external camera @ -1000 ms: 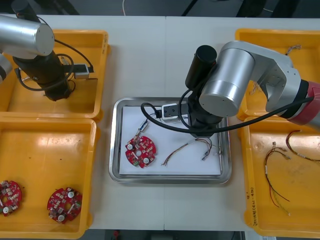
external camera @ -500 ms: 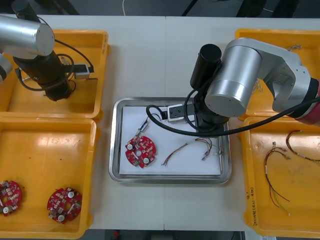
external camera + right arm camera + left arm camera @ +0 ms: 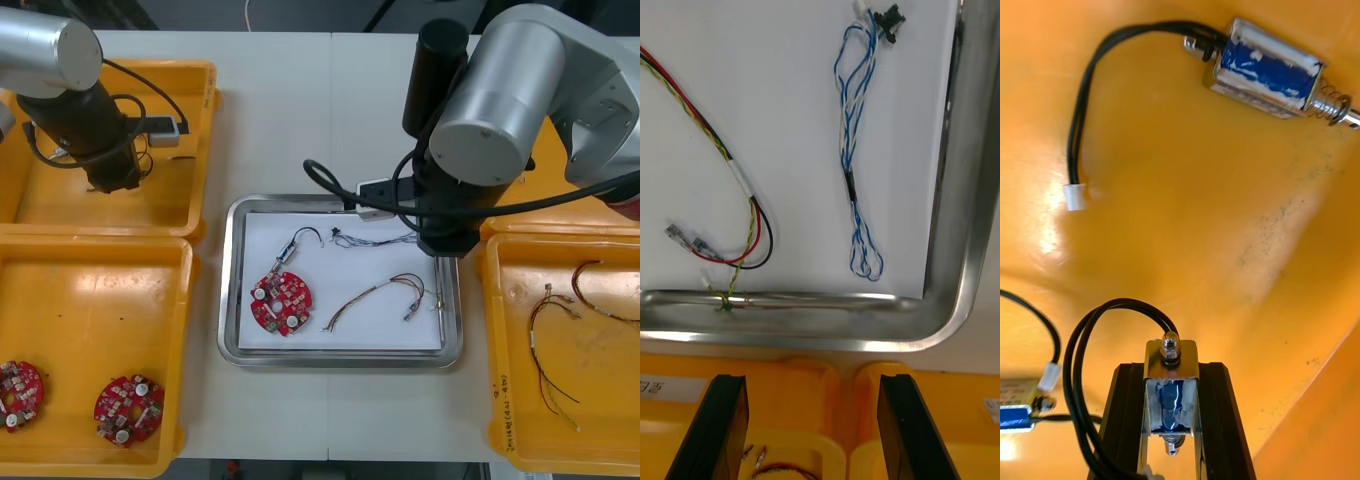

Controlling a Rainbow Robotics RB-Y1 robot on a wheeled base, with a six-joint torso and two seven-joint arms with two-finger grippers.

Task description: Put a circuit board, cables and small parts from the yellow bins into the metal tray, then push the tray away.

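Looking close, wrist views show left gripper [image 3: 1171, 369] grasping a small metal part [image 3: 1171, 394], right gripper [image 3: 809, 382] released.

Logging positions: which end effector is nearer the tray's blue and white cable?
Right. The right end effector hangs at the tray's edge beside the blue and white cable; the left end effector is in a left yellow bin.

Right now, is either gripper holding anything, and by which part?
The left gripper holds a small metal part by the sides of its blue-wrapped body. The right gripper is open, holding nothing.
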